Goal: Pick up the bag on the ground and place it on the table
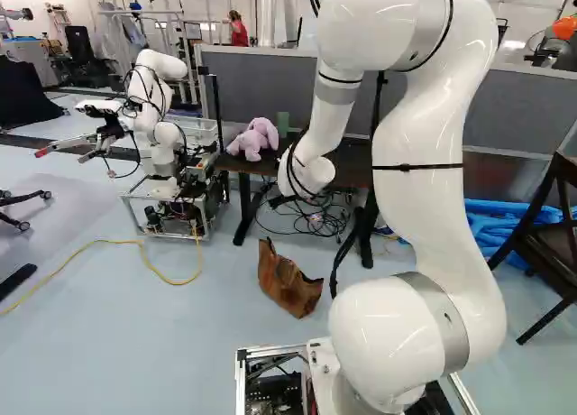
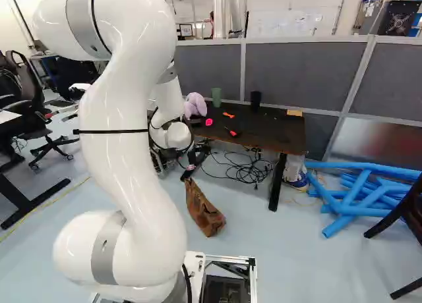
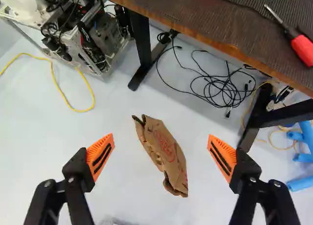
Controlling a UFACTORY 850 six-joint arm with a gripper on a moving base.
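Clearly, the claw [image 3: 161, 159] hangs spread above the crumpled bag [image 3: 166, 151] on the floor [image 3: 44, 146], gripping nothing — presumably opened wide to straddle the bag's narrower way. The bag sits near the bench [image 2: 280, 133], so the lift should clear that edge before setting down.

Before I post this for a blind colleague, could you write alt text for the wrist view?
An open black gripper points down at a crumpled brown paper bag on a pale floor, the bag framed between its orange-padded fingers. Beyond, black cables lie tangled beneath a dark tabletop.
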